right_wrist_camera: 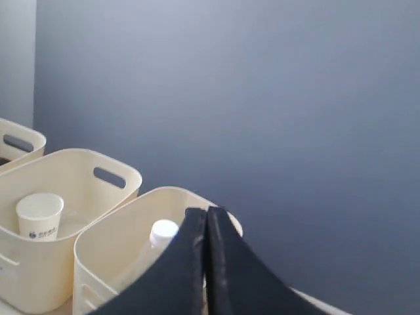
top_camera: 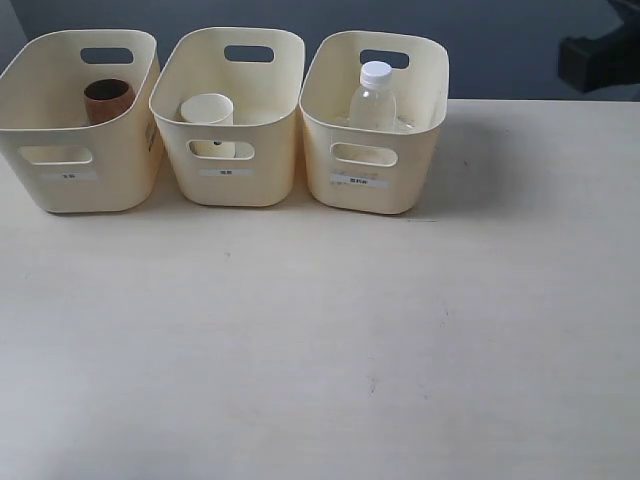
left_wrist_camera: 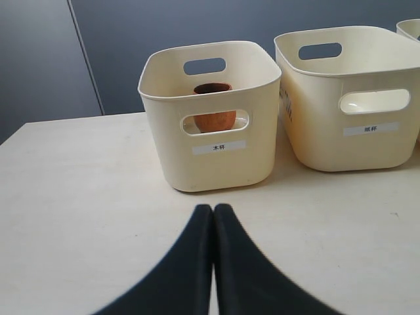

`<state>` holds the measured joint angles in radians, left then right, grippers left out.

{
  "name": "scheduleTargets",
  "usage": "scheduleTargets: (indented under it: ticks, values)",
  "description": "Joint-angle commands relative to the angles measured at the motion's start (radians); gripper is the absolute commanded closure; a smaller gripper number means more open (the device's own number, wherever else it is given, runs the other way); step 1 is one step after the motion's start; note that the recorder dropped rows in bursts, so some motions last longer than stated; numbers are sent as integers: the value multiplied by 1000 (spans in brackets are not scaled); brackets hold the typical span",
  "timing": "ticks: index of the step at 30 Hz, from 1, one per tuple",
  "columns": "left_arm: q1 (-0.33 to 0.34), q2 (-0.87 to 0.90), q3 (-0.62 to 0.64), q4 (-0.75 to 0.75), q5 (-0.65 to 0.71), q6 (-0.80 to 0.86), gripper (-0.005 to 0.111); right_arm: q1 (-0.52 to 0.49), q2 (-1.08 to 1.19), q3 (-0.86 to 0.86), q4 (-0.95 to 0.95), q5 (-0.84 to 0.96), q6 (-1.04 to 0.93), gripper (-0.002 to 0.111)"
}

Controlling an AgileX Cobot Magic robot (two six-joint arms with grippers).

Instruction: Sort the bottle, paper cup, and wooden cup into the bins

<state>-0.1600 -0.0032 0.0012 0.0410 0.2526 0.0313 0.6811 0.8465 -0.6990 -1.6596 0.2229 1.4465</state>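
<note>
Left bin (top_camera: 60, 180): stands at the far left of the desk (top_camera: 320, 340); the wooden cup (top_camera: 108, 100) sits upright inside it, toward the far wall.
Middle bin (top_camera: 232, 180): just beside the left one, their rims almost touching; the paper cup (top_camera: 207, 110) stands upright inside, its lower part showing through the front handle cut-out.
Right bin (top_camera: 375, 185): close against the middle bin; the bottle (top_camera: 374, 98) stands upright inside, white cap below the back rim.
Left gripper (left_wrist_camera: 213, 210): clenched on nothing, well above the desk and near the front of the left bin.
Right gripper (right_wrist_camera: 205, 213): also clenched and empty, raised high, off to the right of the right bin.
Progress: judging by one item in each bin, the sorting looks done.
Risk: the bottle is tall and narrow, so a right gripper dropping or swinging low could knock its cap and topple it; a left gripper pushed forward could shove the light left bin back.
Edges: the bins sit in a tight row with no gap to pass between.
Open room: the near half of the desk and the stretch right of the right bin are bare, giving both arms room to move.
</note>
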Motion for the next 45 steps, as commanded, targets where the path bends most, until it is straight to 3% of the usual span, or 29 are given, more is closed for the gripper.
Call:
scheduleTargets:
  ticks: [1,22,25,32,37,45]
  values:
    - [-3,3,-1,2,-14,-3,107,-6,-72,6,10,22,4,109]
    - [-3,3,-1,2,-14,-3,107,-34,-128,6,20,-18,6,109]
    - [-3,3,-1,2,-14,-3,107,-114,-159,6,20,-100,8,109]
    - [-3,3,-1,2,-14,-3,107,-470,-307,87,41,-434,79,109]
    - [-3,3,-1,2,-14,-3,107,-679,-456,219,34,-470,125,109]
    - [-3,3,-1,2,-14,-3,107,-727,-634,339,-82,-461,234,109]
